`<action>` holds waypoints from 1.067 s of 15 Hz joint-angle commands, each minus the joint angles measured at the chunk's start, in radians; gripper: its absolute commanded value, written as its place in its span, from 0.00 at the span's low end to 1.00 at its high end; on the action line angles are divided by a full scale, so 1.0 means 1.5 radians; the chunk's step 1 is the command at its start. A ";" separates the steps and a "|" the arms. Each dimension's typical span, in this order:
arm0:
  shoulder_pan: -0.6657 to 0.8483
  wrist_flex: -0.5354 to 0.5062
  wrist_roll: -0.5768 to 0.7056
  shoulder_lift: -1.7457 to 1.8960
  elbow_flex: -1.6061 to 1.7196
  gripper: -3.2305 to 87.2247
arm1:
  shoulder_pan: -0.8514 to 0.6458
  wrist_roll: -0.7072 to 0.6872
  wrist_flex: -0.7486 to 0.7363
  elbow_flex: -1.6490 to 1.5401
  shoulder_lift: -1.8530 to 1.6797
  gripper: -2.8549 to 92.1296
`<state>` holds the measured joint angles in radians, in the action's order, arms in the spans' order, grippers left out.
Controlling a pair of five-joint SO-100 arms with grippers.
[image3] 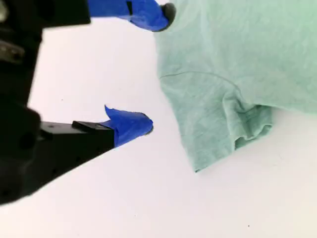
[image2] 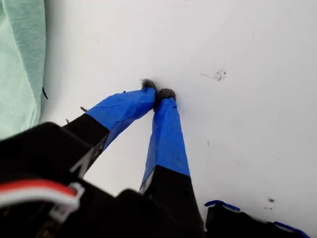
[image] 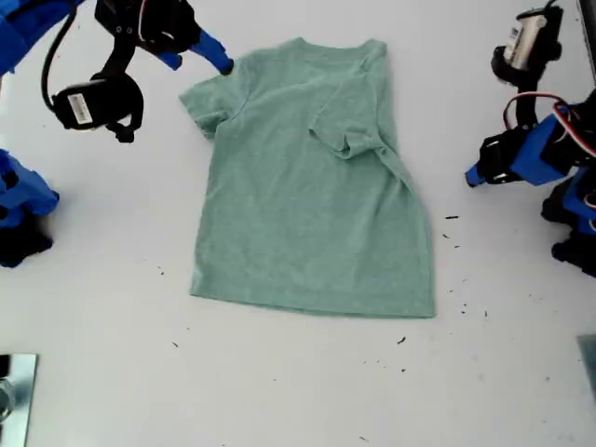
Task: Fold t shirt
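Second gripper: my second gripper [image: 200,54] sits at the exterior view's upper left, jaws spread wide, nothing between them. One blue-taped fingertip [image3: 157,14] hovers above the shoulder edge of the shirt; the other [image3: 130,126] is over bare table just beside the sleeve.

Shirt position: the t shirt [image: 312,191] lies flat near the middle of the white table [image: 279,391], neck towards the far edge, hem towards the near edge, so its long axis runs far to near in the exterior view.

Shirt condition: the sleeve [image: 205,104] on the exterior view's left is spread out with a slightly curled cuff; the other sleeve appears already folded in over the chest, leaving a ridge of bunched cloth.

Material: pale green heathered knit, soft and limp; I judge it will drape and slip unless pinched well in from the edge.

Key relation: I judge the spread sleeve the next grasp; it lies directly at my second gripper, the nearer arm.

First gripper: my first gripper [image2: 157,92] is at the exterior view's right, taped tips pressed together on nothing, over bare table, apart from the shirt's edge.
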<state>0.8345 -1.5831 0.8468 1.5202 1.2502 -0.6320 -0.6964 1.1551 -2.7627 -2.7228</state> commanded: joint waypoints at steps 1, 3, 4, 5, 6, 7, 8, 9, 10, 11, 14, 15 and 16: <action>0.043 0.001 0.020 -0.009 -0.004 0.35 | -0.008 -0.006 0.008 0.007 -0.012 0.05; 0.063 0.027 0.035 -0.054 0.013 0.35 | -0.004 -0.002 0.010 0.006 -0.016 0.05; 0.072 0.046 0.036 -0.085 0.028 0.35 | -0.004 -0.002 0.011 0.006 -0.018 0.05; 0.076 0.079 0.039 -0.108 0.055 0.35 | -0.003 0.000 0.012 0.006 -0.019 0.05; 0.076 0.111 0.039 -0.129 0.087 0.35 | -0.003 0.001 0.012 0.005 -0.020 0.05; 0.073 0.144 0.036 -0.147 0.122 0.35 | -0.003 0.001 0.013 0.004 -0.020 0.05; 0.073 0.179 0.033 -0.161 0.166 0.35 | -0.003 0.001 0.013 0.004 -0.020 0.05; 0.078 0.220 0.033 -0.166 0.214 0.34 | -0.003 0.001 0.013 0.004 -0.020 0.05; 0.083 0.238 0.033 -0.173 0.237 0.29 | -0.003 0.002 0.011 0.000 -0.021 0.05; 0.085 0.245 0.027 -0.162 0.251 0.08 | -0.003 0.002 0.010 -0.001 -0.021 0.05; 0.063 0.258 0.009 -0.046 0.265 0.03 | -0.005 0.002 0.010 -0.001 -0.021 0.05; 0.060 0.265 0.008 -0.014 0.266 0.03 | -0.005 0.002 0.010 -0.001 -0.024 0.05; 0.062 0.272 0.003 0.006 0.273 0.03 | -0.005 0.002 0.010 -0.001 -0.024 0.05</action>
<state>0.9311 -1.1827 0.8652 1.4327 1.6644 -0.6320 -0.6964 1.1674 -2.7704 -2.7412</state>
